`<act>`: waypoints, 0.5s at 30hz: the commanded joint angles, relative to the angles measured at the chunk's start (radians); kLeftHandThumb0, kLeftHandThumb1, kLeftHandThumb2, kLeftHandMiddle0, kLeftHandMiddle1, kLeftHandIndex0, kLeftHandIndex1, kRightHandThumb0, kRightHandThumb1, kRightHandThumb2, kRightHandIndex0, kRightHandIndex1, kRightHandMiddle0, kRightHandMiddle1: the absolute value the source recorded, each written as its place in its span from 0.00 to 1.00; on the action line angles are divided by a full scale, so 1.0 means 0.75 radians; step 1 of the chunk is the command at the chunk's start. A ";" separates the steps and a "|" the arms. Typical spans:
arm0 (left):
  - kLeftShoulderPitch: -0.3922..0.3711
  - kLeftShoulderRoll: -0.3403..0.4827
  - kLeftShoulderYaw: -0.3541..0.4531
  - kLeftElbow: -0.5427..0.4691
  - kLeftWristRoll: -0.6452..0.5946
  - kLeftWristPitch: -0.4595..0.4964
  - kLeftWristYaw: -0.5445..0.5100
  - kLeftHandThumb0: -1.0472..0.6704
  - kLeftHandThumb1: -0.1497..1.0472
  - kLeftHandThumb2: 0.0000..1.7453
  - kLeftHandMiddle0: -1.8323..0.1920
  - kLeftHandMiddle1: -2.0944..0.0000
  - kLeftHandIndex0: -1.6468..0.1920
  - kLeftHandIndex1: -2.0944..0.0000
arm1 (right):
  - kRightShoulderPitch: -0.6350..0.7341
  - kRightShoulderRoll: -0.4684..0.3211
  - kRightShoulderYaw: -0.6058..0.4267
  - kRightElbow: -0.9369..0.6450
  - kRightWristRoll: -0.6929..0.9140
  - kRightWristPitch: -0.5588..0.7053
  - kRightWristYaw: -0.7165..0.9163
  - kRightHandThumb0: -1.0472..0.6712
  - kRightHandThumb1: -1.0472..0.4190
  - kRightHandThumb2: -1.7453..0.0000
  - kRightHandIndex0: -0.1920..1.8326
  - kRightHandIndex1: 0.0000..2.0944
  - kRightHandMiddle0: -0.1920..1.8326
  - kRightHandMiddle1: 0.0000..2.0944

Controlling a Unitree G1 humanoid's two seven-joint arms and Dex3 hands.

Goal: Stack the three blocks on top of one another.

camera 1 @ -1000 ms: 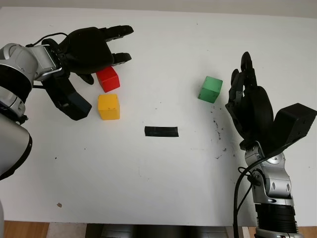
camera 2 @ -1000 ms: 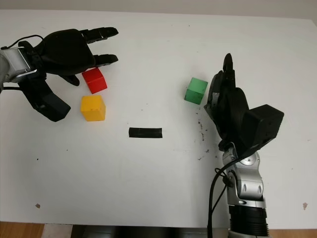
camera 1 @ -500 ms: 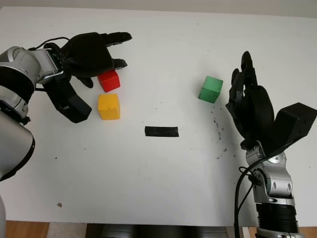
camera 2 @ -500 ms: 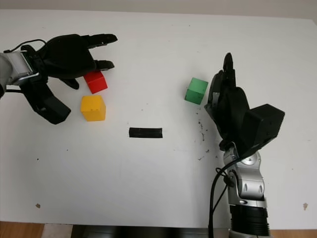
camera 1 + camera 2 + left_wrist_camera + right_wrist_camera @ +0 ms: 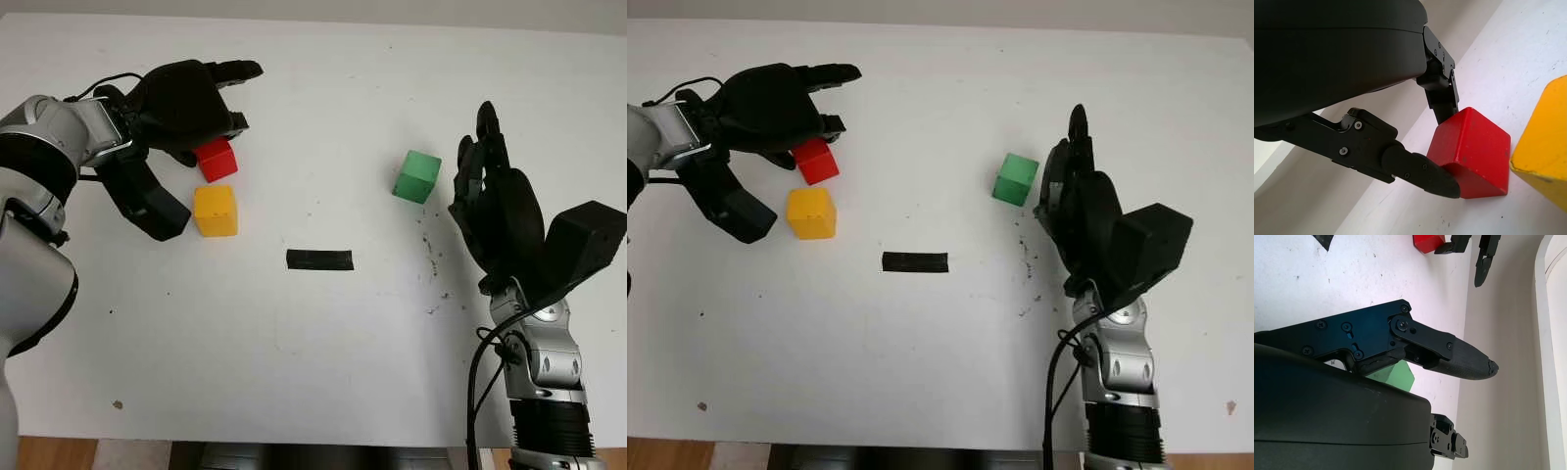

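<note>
A red block (image 5: 217,160) sits on the white table at the back left, with a yellow block (image 5: 215,211) just in front of it. My left hand (image 5: 211,137) hangs over the red block with its fingers curled onto it. In the left wrist view a fingertip (image 5: 1425,174) presses the red block (image 5: 1474,147) on one side and another finger meets its far corner; the yellow block (image 5: 1542,161) stands close beside it. A green block (image 5: 416,176) stands at the right. My right hand (image 5: 495,196) is open, just right of the green block.
A black strip of tape (image 5: 318,259) lies flat near the table's middle. Dark specks (image 5: 431,264) mark the surface in front of the green block. The table's front edge (image 5: 294,441) runs along the bottom.
My left hand's fingers have curled in around the red block. The blocks and my right hand have stayed where they were.
</note>
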 commanded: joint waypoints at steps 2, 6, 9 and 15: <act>-0.001 -0.011 -0.016 0.000 -0.007 0.004 -0.010 0.35 0.89 0.03 0.87 0.97 0.66 0.41 | 0.001 -0.016 -0.015 -0.005 0.002 -0.018 -0.002 0.21 0.00 0.59 0.00 0.00 0.00 0.00; 0.010 -0.015 -0.014 0.001 -0.015 0.010 -0.007 0.34 0.89 0.03 0.87 0.97 0.66 0.41 | 0.004 -0.011 -0.021 -0.008 0.009 -0.018 -0.003 0.21 0.00 0.59 0.00 0.00 0.00 0.00; 0.020 -0.015 -0.019 0.002 -0.011 0.020 0.006 0.33 0.89 0.03 0.86 0.96 0.66 0.41 | 0.002 -0.007 -0.025 -0.008 0.010 -0.011 -0.013 0.21 0.00 0.59 0.00 0.00 0.00 0.00; 0.024 -0.014 -0.034 0.005 -0.007 0.036 0.006 0.35 0.88 0.03 0.83 0.96 0.63 0.43 | 0.002 -0.017 -0.024 -0.008 0.013 -0.009 -0.002 0.21 0.00 0.59 0.00 0.00 0.00 0.00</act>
